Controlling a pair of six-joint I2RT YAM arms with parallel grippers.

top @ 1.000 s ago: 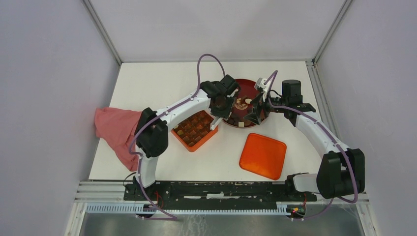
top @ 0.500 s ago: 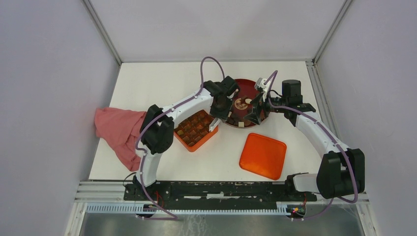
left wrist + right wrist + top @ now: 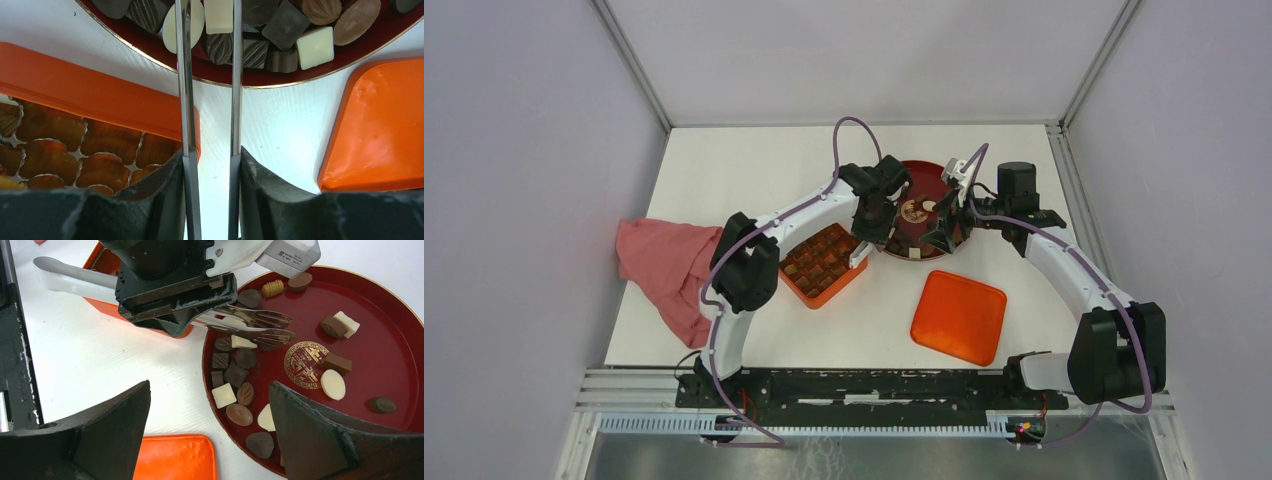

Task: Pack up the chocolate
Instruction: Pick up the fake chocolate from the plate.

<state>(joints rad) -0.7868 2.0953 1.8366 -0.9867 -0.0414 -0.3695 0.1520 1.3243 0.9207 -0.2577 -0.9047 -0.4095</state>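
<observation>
Your left gripper is clamped on a pair of silver metal tongs, whose serrated tips reach over the left part of the round dark-red plate. The chocolate, small dark, mid-brown and cream pieces, lies scattered across that plate, thickest along the rim below the tongs. A cream rectangular piece sits between the two blades, though from these views you can't tell whether the tips touch it. Your right gripper hangs over the plate's edge with its jaws spread wide, holding nothing. The orange square compartmented box sits just left of the plate, and the flat orange lid lies near both
</observation>
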